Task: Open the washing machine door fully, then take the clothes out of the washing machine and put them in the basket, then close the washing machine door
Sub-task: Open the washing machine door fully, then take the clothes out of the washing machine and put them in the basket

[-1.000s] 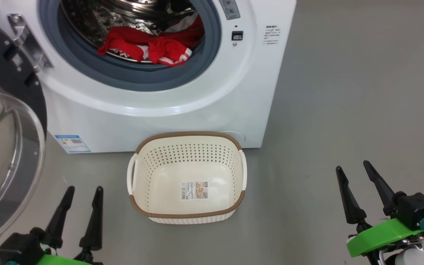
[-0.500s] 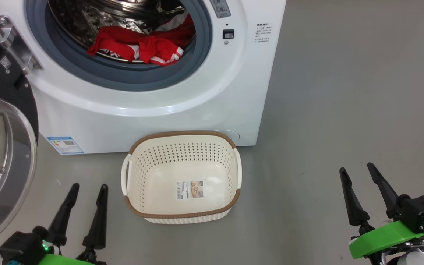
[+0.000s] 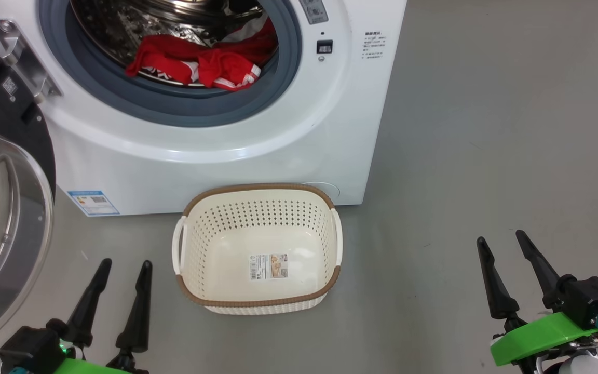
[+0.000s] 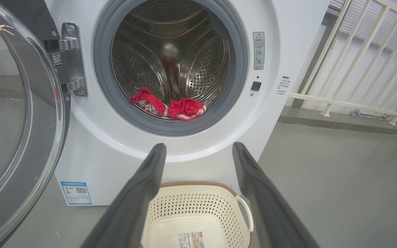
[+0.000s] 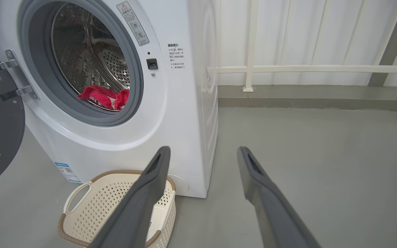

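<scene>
The white washing machine (image 3: pixel 226 166) stands ahead with its round black-rimmed door (image 3: pixel 3 208) swung open to the left, glass bowl bulging out. Red clothes (image 3: pixel 195 62) with white trim lie at the front of the steel drum (image 4: pixel 171 65). The cream basket (image 3: pixel 257 249) sits empty on the floor right in front of the machine. My left gripper (image 3: pixel 125 265) is open, low and left of the basket. On the other side of the basket, farther off, my right gripper (image 3: pixel 501 236) hangs open over bare floor. Both grippers are empty.
Grey floor (image 3: pixel 486 130) stretches to the right of the machine. A white railing (image 4: pixel 357 69) and wall stand behind and to the right. The open door (image 4: pixel 16 113) takes up the space at the left, near my left arm.
The head view shifted slightly between frames, so the machine and basket sit a little farther left than at first. Grippers, basket and clothes have not visibly moved.
</scene>
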Available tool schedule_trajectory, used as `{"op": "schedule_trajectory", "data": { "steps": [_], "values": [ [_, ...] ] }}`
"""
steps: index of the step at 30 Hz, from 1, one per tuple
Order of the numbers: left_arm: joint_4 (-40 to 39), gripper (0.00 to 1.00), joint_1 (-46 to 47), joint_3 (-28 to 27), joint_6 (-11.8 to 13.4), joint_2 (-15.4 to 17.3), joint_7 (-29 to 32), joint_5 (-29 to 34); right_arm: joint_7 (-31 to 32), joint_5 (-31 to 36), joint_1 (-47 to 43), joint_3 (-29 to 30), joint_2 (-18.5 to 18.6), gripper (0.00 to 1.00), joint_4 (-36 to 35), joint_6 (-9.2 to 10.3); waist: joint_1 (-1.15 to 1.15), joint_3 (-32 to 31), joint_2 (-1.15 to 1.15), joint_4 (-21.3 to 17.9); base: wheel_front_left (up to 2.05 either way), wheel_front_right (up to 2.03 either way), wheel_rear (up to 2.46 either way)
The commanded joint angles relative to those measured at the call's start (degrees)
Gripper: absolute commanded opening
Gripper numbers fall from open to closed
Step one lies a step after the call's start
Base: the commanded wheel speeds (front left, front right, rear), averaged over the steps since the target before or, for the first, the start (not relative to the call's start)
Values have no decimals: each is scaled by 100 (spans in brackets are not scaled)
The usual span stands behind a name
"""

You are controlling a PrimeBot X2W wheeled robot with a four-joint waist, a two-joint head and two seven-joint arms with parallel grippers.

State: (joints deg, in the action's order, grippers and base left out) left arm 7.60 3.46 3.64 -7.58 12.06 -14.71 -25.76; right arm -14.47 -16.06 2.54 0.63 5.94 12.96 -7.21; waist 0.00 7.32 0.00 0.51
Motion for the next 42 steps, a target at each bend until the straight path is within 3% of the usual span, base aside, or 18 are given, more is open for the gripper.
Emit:
{"op": "schedule_trajectory", "data": {
  "steps": [1,42],
  "values": [
    [-107,100,106,-177,9,156,-29,5,-52,90,63,-148,48,100,-135,-28,0,6,0,-3,2,-4,2],
    [-86,100,394,-79,9,236,-29,-218,-52,115,195,-309,-36,100,-103,-28,0,244,0,18,76,-76,0]
  ]
}}
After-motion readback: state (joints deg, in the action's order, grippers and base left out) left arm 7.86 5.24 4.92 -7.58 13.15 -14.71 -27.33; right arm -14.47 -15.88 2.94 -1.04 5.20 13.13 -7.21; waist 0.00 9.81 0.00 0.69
